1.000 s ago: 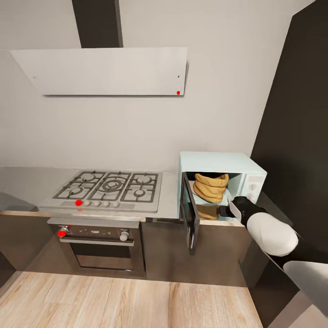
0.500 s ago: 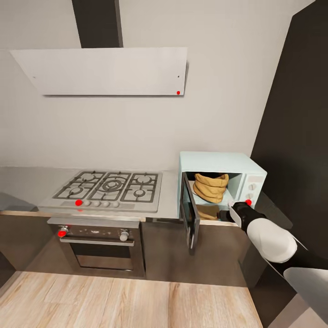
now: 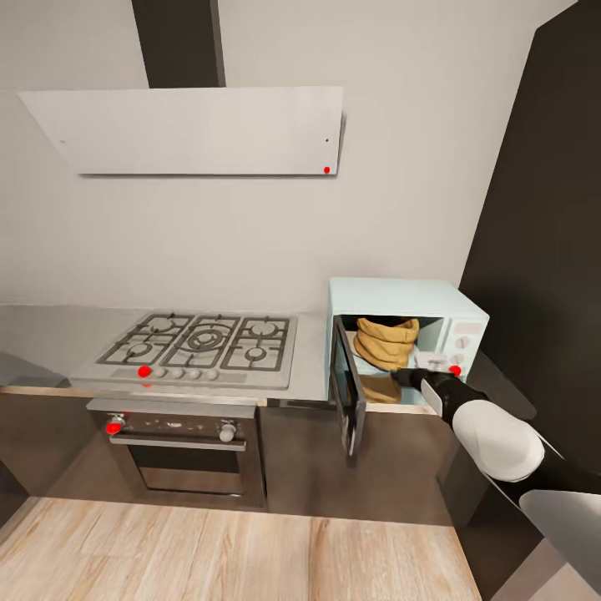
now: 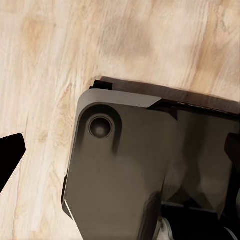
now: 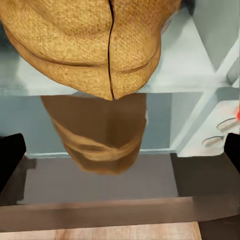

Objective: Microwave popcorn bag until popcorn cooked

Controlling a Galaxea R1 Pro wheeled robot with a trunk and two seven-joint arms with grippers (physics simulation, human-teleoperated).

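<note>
The pale-blue microwave (image 3: 392, 294) stands on the grey countertop (image 3: 312, 355), its dark door (image 3: 348, 394) swung open to the left. Inside sits the tan burlap popcorn bag (image 3: 386, 340), upright and mirrored in the cavity floor. In the right wrist view the bag (image 5: 95, 45) lies just ahead of my right gripper (image 5: 120, 155), whose fingers are spread wide with nothing between them. My right gripper (image 3: 407, 378) hovers at the cavity's front right corner, apart from the bag. My left gripper (image 4: 120, 152) is open over the wood floor. The popcorn is out of view.
A red mark (image 3: 455, 369) glows on the microwave's control strip. Left of the microwave is a steel gas hob (image 3: 196, 344) above an oven (image 3: 184, 455). A tall dark cabinet (image 3: 542, 250) closes in on the right. My base (image 4: 140, 165) hangs over the floor.
My right arm dropped off the control strip, uncovering the red mark, and then the gripper rose a little toward the cavity's opening. The bag has stayed where it was.
</note>
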